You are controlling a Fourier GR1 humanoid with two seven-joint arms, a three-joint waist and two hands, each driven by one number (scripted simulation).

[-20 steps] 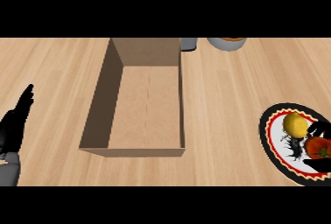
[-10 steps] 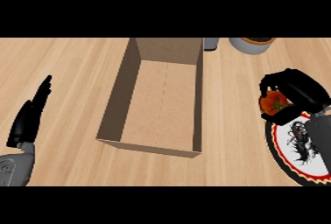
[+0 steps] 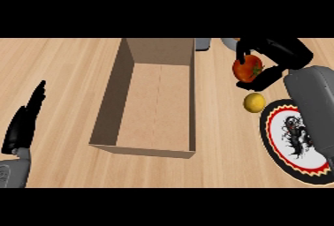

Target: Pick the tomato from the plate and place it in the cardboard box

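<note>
Partly hidden under the grey right forearm [image 3: 312, 99] and cut off by the frame's right edge, the patterned plate [image 3: 269, 136] lies at the lower right, with a yellow fruit [image 3: 254, 102] by its upper-left rim; whether they touch is unclear. At the upper right, the right hand [image 3: 282, 50] curls its fingers and thumb round the tomato [image 3: 246, 68], just right of the open cardboard box [image 3: 157, 101] and outside it. At the left edge, the left hand [image 3: 23, 126] rests with straight fingers pressed together, pointing up.
</note>
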